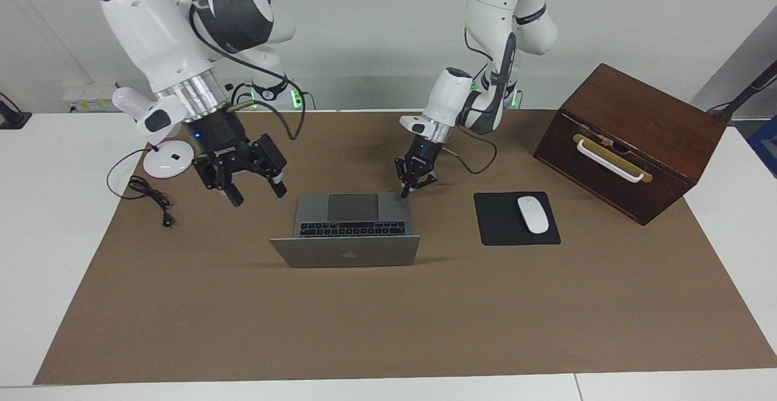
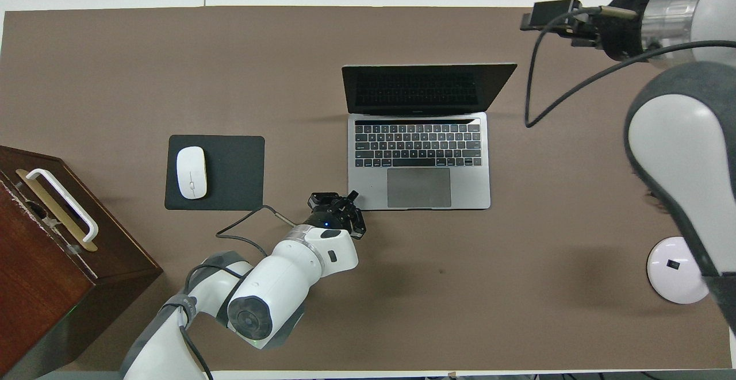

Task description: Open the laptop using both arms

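Laptop (image 1: 352, 228) standing open on the bench (image 1: 388, 316).
Left gripper (image 1: 415, 178) pressing its near corner, finger spread indiscernible; right gripper (image 1: 246, 173) hanging spread wide, holding nothing.

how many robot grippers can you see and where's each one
2. The left gripper is down at the corner of the open laptop nearest the mouse pad; the right gripper hangs open above the mat beside the lamp base.

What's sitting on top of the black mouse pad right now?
A white mouse lies on the mouse pad, toward the edge nearest the wooden box. The rest of the pad is bare. The patch of pad under the mouse is covered, so it cannot be seen.
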